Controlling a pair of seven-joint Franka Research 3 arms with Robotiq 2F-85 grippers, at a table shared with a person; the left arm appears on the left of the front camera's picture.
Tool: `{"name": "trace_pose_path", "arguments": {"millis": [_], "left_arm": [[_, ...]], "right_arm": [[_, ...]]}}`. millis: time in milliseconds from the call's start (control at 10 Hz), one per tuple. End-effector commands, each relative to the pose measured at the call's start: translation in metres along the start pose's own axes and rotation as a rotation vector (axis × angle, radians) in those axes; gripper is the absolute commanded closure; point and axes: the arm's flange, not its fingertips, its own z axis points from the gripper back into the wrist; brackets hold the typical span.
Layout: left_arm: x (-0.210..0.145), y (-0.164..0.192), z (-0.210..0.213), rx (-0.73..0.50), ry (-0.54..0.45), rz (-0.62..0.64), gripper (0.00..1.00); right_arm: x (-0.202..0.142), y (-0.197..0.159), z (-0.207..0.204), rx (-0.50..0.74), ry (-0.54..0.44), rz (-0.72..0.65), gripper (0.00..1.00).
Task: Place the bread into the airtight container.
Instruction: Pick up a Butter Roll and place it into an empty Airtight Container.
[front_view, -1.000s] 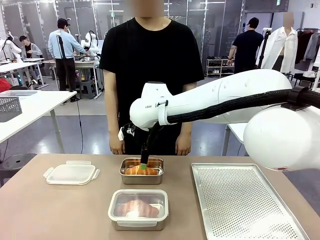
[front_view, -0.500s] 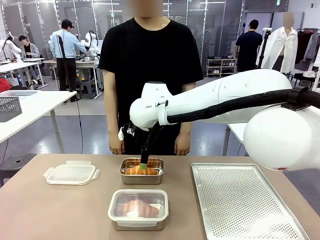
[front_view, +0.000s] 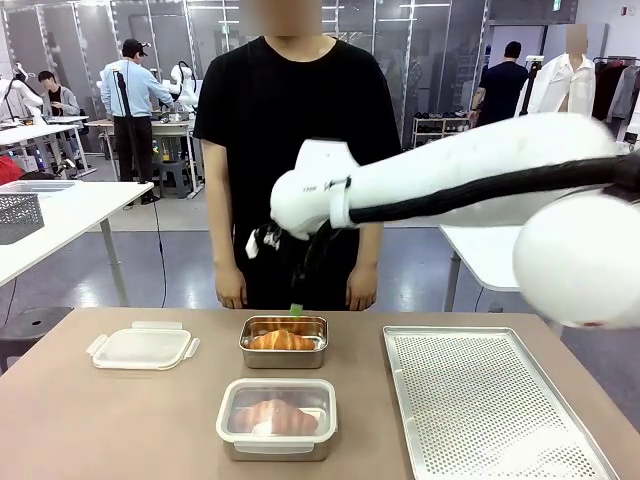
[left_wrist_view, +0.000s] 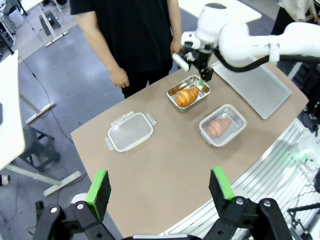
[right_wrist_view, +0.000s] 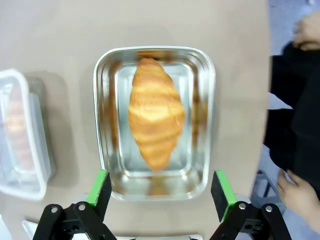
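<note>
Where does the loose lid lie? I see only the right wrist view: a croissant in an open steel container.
Observer: The loose lid lies on the table, to the left of the open container, apart from it.
Operator: Does the right gripper touch the croissant?
Observer: No, the right gripper hangs open above the croissant, clear of it.
Operator: And the left gripper?
Observer: The left gripper is open, high over the table, holding nothing.
</note>
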Motion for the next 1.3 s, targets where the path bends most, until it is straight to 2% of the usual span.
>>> {"name": "trace_pose_path", "arguments": {"millis": [0, 100, 400, 700, 800, 1000, 1200], "left_arm": [[0.003, -0.001, 0.001, -0.013, -0.006, -0.007, 0.00], [0.003, -0.001, 0.001, -0.013, -0.006, -0.007, 0.00], [0.003, -0.001, 0.001, -0.013, -0.006, -0.007, 0.00], [0.003, -0.001, 0.001, -0.013, -0.006, -0.007, 0.00], [0.003, -0.001, 0.001, -0.013, -0.006, -0.007, 0.00], [0.003, -0.001, 0.001, -0.013, -0.006, -0.007, 0.00], [0.003, -0.001, 0.001, -0.013, -0.006, -0.007, 0.00]], "right_arm": [[-0.036, 0.025, 0.051, -0.016, -0.030, -0.049, 0.00], [-0.057, 0.028, 0.080, -0.039, -0.043, -0.097, 0.00], [-0.161, 0.041, 0.163, -0.114, -0.112, -0.325, 0.00], [-0.274, 0.089, 0.233, -0.181, -0.309, -0.519, 0.00], [-0.301, 0.112, 0.249, -0.209, -0.351, -0.572, 0.00], [-0.345, 0.140, 0.258, -0.215, -0.347, -0.695, 0.00], [-0.370, 0.169, 0.263, -0.237, -0.425, -0.737, 0.00]]}}
